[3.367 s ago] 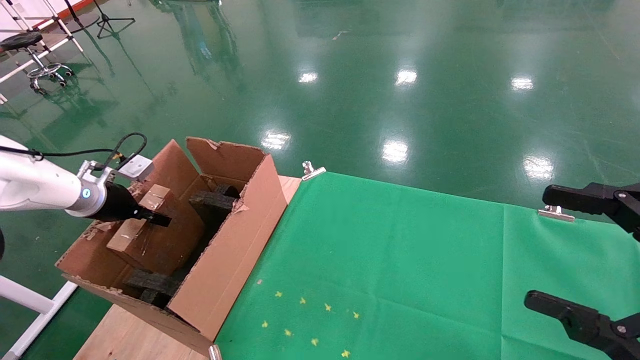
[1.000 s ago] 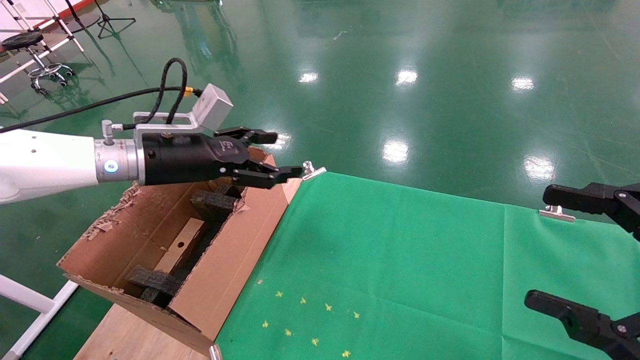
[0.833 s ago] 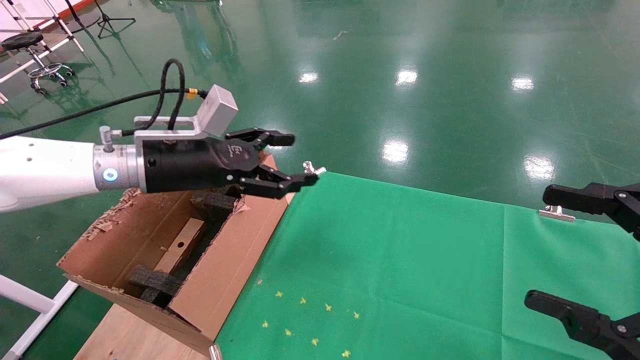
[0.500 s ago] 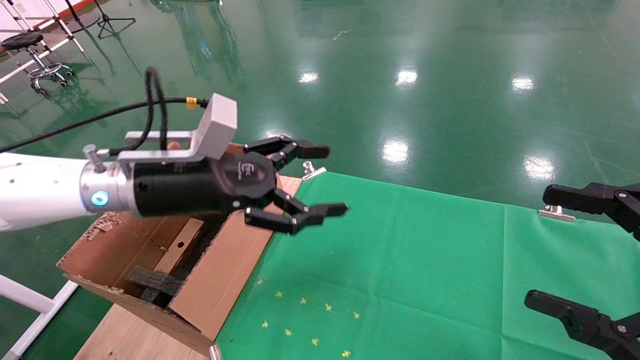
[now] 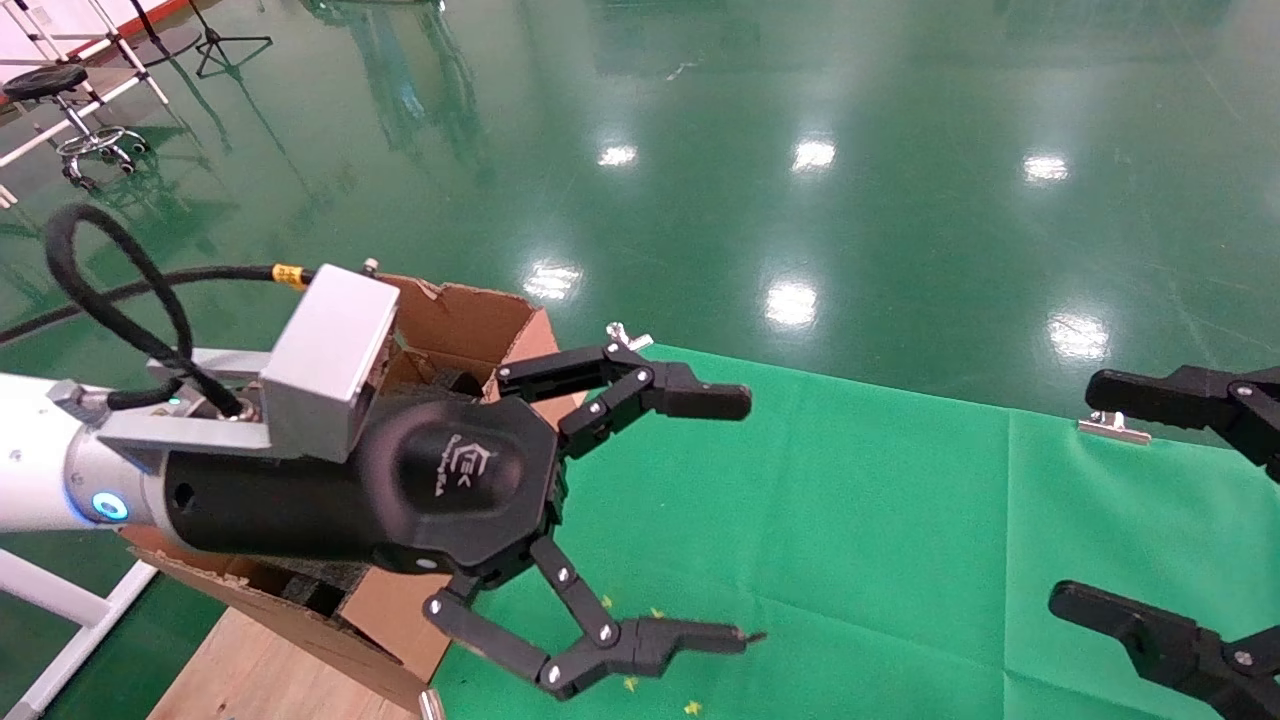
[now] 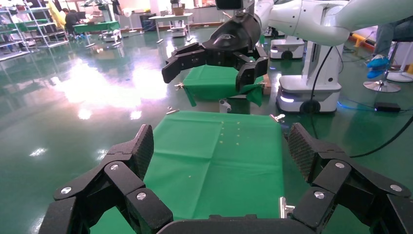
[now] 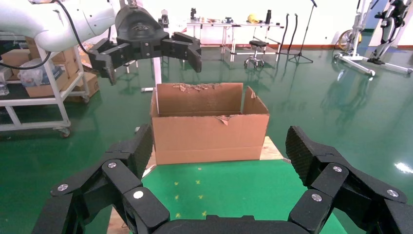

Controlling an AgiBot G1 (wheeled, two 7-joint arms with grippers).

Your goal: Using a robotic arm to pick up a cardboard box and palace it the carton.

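The carton (image 5: pixel 440 320) stands at the left end of the worktop (image 5: pixel 250 670), its long side running along the edge of the green cloth (image 5: pixel 850 520). In the head view the left arm covers most of its opening, so the cardboard box cannot be seen now; a second ago it lay inside the carton between the black foam blocks, and I judge it is still there, which would leave the placing done. The left hand (image 5: pixel 740 515) hangs just right of the carton, above the green cloth, with its jaws spread wide and nothing between them. It is held high, probably so the arm clears the carton's ragged flaps. A second ago this hand was farther back over the carton's far end with a narrower gap; it has since swung out over the cloth, nearer the camera, and opened wider. The right hand (image 5: pixel 1180 500) is parked well to the right of the carton, open and empty, unchanged.
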